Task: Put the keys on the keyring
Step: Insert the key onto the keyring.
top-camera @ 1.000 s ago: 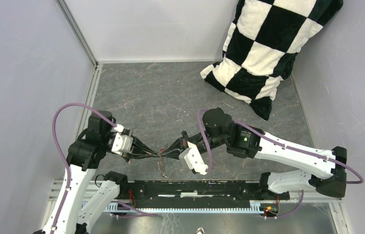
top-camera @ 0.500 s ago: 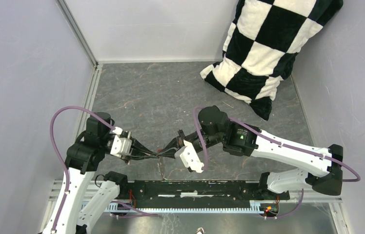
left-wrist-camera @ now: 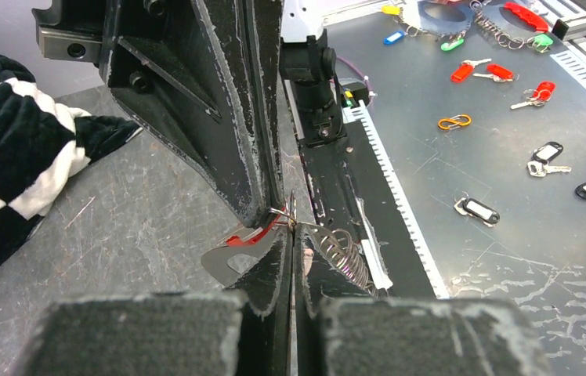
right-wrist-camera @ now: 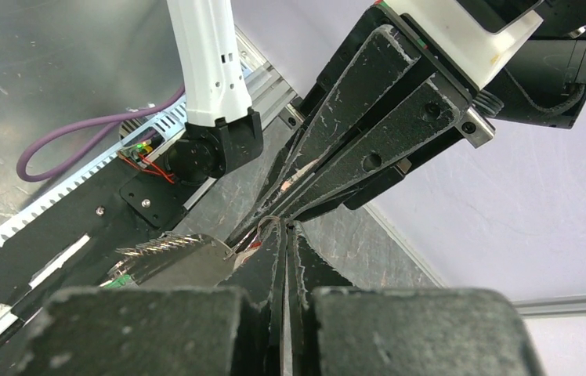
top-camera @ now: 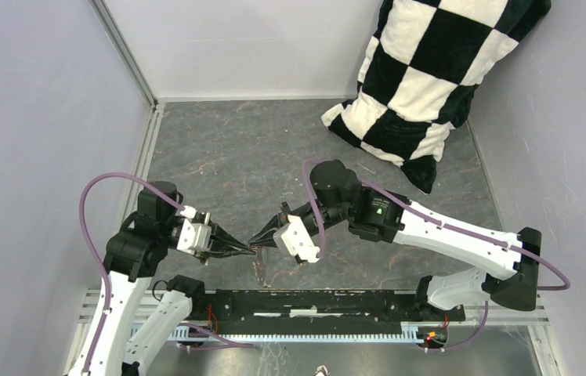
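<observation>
My left gripper (top-camera: 251,247) and right gripper (top-camera: 258,239) meet tip to tip high over the near middle of the table, both shut. The keyring (left-wrist-camera: 223,262) is a grey metal plate with a coiled spring; it hangs just under the left gripper (left-wrist-camera: 291,229), which appears to pinch its small wire ring. In the left wrist view the red key (left-wrist-camera: 244,236) shows edge-on at the right gripper's tips, which seem shut on it. From the right wrist, the right gripper (right-wrist-camera: 285,229) touches the wire ring, with the keyring (right-wrist-camera: 184,262) to its left. A green bit (right-wrist-camera: 121,280) peeks below the keyring.
A black-and-white checkered pillow (top-camera: 423,78) leans in the far right corner. The black rail (top-camera: 321,301) runs along the near edge under the arms. Several spare keys and tags (left-wrist-camera: 540,153) lie on the metal sheet beyond it. Grey walls close in on three sides.
The right arm has shifted slightly left with its gripper, while the left gripper's tips have hardly moved. Both stayed shut, and the hanging keyring barely moved.
</observation>
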Controlling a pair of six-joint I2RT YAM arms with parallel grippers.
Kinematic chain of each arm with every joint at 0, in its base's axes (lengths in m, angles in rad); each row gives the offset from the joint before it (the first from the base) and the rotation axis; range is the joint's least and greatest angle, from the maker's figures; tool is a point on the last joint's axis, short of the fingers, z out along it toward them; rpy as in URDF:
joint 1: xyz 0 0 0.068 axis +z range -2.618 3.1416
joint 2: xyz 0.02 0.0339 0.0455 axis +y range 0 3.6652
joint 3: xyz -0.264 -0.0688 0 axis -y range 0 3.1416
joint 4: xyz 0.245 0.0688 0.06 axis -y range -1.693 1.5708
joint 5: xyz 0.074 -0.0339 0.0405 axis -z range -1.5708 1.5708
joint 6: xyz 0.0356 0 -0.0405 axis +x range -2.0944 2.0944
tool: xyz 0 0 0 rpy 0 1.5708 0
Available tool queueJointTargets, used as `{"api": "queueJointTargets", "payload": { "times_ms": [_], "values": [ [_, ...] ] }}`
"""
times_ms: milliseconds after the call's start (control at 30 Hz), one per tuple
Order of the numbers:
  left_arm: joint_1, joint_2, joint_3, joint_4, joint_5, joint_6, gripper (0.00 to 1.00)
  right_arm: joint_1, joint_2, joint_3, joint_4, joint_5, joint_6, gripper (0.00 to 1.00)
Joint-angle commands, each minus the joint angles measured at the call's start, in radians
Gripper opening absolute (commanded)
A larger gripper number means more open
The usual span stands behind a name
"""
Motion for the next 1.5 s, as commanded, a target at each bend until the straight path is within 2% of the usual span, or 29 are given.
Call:
{"api": "queueJointTargets", "payload": {
  "times_ms": [0,267,400,533,767,1467],
  "values": [
    [-0.010,-0.021,0.034,0.033,0.054,-0.022,0.02,-0.013,0.019,0.045,-0.008,0.012,0.004,0.00],
    [-0.010,-0.019,0.040,0.027,0.045,0.002,0.02,-0.013,0.044,0.071,-0.020,0.010,0.036,0.01],
    [-0.010,-0.006,0.041,0.028,0.042,0.016,0.02,-0.012,0.062,0.104,-0.047,0.025,0.064,0.12],
    [-0.010,0.002,0.050,0.030,0.036,0.021,0.02,-0.012,0.056,0.115,-0.069,0.046,0.079,0.13],
    [-0.010,-0.009,0.043,0.041,0.021,0.018,0.02,-0.012,0.017,0.095,-0.057,0.065,0.113,0.29],
    [-0.010,-0.023,0.031,0.045,0.033,0.010,0.02,-0.025,0.089,0.269,-0.241,0.093,0.111,0.37]
  ]
}}
